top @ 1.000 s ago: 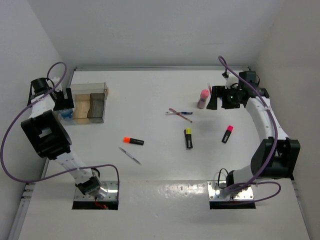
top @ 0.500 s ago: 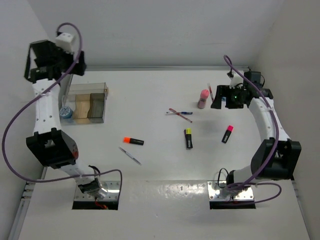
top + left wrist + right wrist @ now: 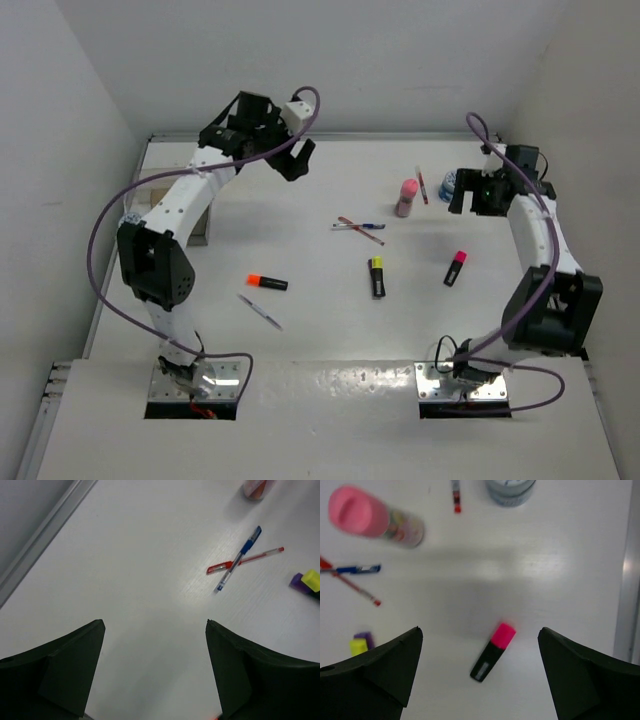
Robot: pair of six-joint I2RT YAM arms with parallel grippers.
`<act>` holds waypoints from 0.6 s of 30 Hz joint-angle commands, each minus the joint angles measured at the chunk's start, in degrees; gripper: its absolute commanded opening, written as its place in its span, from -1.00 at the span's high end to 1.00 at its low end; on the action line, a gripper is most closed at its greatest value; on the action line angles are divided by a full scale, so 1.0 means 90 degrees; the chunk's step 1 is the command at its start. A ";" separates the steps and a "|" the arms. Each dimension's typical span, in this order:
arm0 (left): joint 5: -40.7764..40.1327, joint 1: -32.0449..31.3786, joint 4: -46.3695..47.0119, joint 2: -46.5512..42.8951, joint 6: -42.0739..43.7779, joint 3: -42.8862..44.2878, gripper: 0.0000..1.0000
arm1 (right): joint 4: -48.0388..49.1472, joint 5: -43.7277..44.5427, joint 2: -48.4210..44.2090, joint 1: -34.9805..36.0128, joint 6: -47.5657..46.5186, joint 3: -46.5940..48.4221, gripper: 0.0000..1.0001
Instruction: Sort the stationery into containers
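Stationery lies loose on the white table: a pink bottle [image 3: 406, 197], a thin red pen [image 3: 421, 185], a small jar [image 3: 449, 183], crossed red and blue pens [image 3: 360, 228], and yellow [image 3: 378, 276], pink [image 3: 456, 268] and orange [image 3: 267, 282] highlighters. A silver pen [image 3: 260, 311] lies below the orange one. The container [image 3: 145, 198] at the left is mostly hidden behind my left arm. My left gripper [image 3: 298, 160] hangs open and empty over bare table, the crossed pens [image 3: 240, 560] ahead of it. My right gripper [image 3: 472, 198] is open above the pink highlighter [image 3: 493, 651].
White walls close in the table at the back and on both sides, and a raised rim [image 3: 626, 580] runs along the right edge. The bottle [image 3: 372, 522] and jar [image 3: 510, 491] stand close to my right gripper. Purple cables loop off both arms.
My left arm has swung up from the container and across to the right, toward the back middle. My right gripper has drawn back to the right, away from the bottle, uncovering the jar.
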 commanded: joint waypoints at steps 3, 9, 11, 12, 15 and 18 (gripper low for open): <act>-0.0157 -0.0098 -0.0272 0.0377 -0.0130 0.0901 -0.92 | 0.0777 0.0858 0.1668 -0.0077 0.0232 0.1629 -0.94; -0.0099 0.0321 -0.0096 0.0162 -0.0500 0.0521 -1.00 | 0.0602 0.0663 0.3446 -0.0106 0.0408 0.3202 -0.97; -0.0021 0.0419 -0.0193 0.0171 -0.0550 0.0540 -1.00 | 0.0582 0.0615 0.3720 -0.0097 0.0437 0.3449 -0.97; -0.0001 0.0507 -0.0213 0.0181 -0.0569 0.0540 -1.00 | 0.0524 0.0605 0.3973 -0.0097 0.0437 0.3692 -0.97; 0.0057 0.0653 -0.0252 0.0220 -0.0647 0.0491 -1.00 | 0.0523 0.0604 0.4238 -0.0067 0.0544 0.3899 -0.97; 0.0087 0.0761 -0.0223 0.0220 -0.0696 0.0423 -1.00 | 0.0572 0.0556 0.4346 -0.0028 0.0545 0.3919 -0.97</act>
